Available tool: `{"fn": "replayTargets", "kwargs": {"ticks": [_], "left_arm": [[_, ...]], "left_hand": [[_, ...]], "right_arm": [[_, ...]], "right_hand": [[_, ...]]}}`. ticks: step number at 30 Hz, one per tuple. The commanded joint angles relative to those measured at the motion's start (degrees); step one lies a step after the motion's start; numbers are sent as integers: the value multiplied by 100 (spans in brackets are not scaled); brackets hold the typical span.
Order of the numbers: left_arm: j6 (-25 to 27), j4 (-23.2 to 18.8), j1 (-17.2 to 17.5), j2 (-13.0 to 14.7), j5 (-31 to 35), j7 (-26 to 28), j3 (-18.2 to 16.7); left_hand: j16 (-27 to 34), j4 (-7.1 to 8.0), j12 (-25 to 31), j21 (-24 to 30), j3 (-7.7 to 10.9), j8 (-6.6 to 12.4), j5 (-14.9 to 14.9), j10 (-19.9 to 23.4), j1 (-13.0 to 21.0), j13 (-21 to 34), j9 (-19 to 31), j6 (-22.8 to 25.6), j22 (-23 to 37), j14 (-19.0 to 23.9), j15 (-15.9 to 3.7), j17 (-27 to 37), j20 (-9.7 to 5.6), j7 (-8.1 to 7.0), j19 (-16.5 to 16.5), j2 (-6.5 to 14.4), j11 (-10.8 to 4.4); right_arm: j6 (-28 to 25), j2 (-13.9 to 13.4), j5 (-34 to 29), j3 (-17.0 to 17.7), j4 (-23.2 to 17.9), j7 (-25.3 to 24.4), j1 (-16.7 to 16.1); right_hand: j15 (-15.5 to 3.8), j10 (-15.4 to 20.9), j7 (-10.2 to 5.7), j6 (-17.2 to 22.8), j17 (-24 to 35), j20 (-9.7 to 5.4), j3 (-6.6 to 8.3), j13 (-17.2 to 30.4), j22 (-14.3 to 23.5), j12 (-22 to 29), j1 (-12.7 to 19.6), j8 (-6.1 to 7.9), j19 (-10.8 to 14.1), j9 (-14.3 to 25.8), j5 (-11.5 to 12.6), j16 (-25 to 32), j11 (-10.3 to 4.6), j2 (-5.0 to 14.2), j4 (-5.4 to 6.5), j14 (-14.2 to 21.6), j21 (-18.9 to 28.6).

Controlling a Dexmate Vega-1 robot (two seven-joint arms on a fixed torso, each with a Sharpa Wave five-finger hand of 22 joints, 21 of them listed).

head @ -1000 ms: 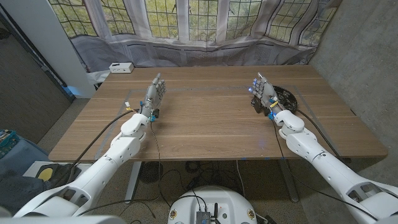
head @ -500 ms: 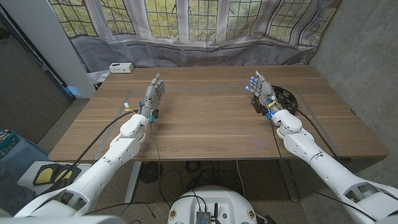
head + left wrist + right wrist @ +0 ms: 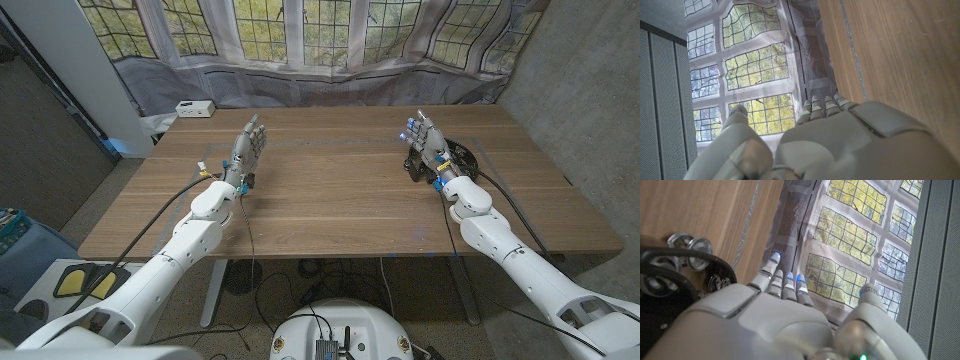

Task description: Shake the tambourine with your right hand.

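Tambourine [image 3: 461, 155] lies flat at the table's [image 3: 330, 200] far right; we note it just beside the right hand [image 3: 424, 146], on its outer side. Fingers extended, holding nothing. Left hand [image 3: 248, 148] well apart, likewise open

wooden table [image 3: 340, 200] | black tambourine [image 3: 462, 156] near right edge | white box [image 3: 194, 109] at far left corner

Tambourine [image 3: 462, 155] partly hidden behind right hand [image 3: 425, 148]; cut by frame edge in right wrist view.
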Motion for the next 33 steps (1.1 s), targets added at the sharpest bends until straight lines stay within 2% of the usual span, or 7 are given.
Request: {"fn": "replayTargets", "kwargs": {"ticks": [1, 8, 13, 17, 25, 33], "left_arm": [[208, -422, 94, 91, 136, 265, 35], [102, -450, 164, 36, 88, 255, 11], [22, -539, 252, 4, 60, 319, -35], [-16, -580, 275, 61, 147, 315, -26], [-120, -604, 289, 108, 230, 285, -39], [-165, -708, 317, 165, 289, 321, -84]], "left_hand": [[35, -32, 45, 52, 30, 46, 17, 64, 59, 24, 20, 70, 17, 78, 2, 26, 36, 13, 20, 25, 10], [32, -46, 49, 51, 36, 59, 13, 101, 73, 25, 21, 154, 17, 110, 13, 26, 66, -13, 37, 39, 29], [27, -56, 43, 54, 40, 66, 10, 106, 82, 25, 22, 211, 18, 125, 10, 27, 80, -10, 59, 49, 25], [12, -66, 43, 51, 44, 80, 7, 125, 90, 27, 25, 288, 19, 113, 8, 27, 91, -8, 65, 60, 9], [-6, -78, 21, 34, 51, 53, 4, 94, 101, 28, 27, 270, 20, 92, 12, 27, 114, -6, 36, 76, 12], [-10, -86, 22, 26, 55, 42, 1, 114, 108, 29, 28, 274, 20, 98, 20, 28, 120, 0, 24, 86, 12]], "right_arm": [[84, -190, 137, 119, -35, 251, -90], [91, -236, 128, 153, -223, 194, -171], [151, -276, 27, 178, -342, 76, -242], [170, -314, -12, 213, -444, -12, -312], [280, -426, -117, 286, -580, -77, -403], [358, -531, -215, 404, -708, -246, -536]], "right_hand": [[7, 62, -5, 42, 15, 11, 18, 26, 24, 50, 82, 42, -40, 29, 31, -6, 10, 41, -51, -25, -31], [37, 46, 1, 78, 13, 6, 41, 31, 22, 35, 122, 44, -85, 30, 32, -37, 15, 85, -65, -87, -56], [68, 78, -28, 121, 17, 60, 42, 36, 22, 46, 130, 51, -113, 32, 28, -33, 11, 97, -69, -73, -70], [61, 105, -36, 132, 19, 66, 41, 39, 22, 54, 134, 49, -103, 33, 26, -30, 3, 99, -72, -63, -67], [33, 127, 5, 134, 15, 30, 67, 47, 19, 53, 193, 32, 63, 35, 29, 5, 20, 139, -99, 49, -14], [35, 168, 18, 148, 10, 31, 71, 50, 17, 63, 220, 28, 96, 35, 27, 14, 32, 140, -116, 96, -12]]}}
